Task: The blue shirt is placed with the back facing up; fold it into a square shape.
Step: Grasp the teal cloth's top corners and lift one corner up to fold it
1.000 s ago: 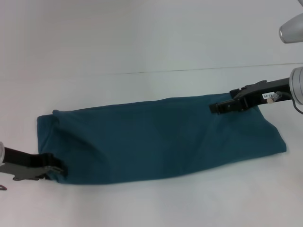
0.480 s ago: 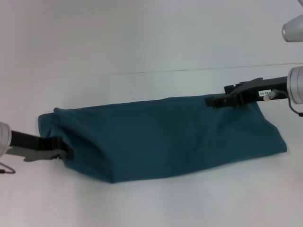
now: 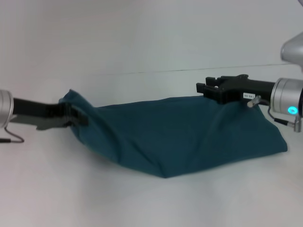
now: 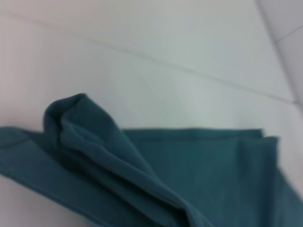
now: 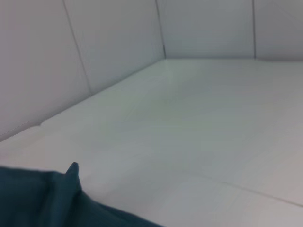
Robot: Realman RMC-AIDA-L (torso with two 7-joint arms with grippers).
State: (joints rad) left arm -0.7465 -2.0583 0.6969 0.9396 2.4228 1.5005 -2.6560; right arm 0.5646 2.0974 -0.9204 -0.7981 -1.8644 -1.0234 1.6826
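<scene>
Blue shirt, folded into a long band, lies across the middle of the white table, its right end flat toward the right edge. Left gripper reaches in from the left edge, fingers clamped on the shirt's left end, which is lifted off the table so the cloth slopes down from it to a low point at the near edge. Right gripper comes in from the right, at the shirt's far edge right of centre; fingers still partly open above the fabric there, closing. Left wrist view: bunched fold of cloth standing up above the flat layers.
</scene>
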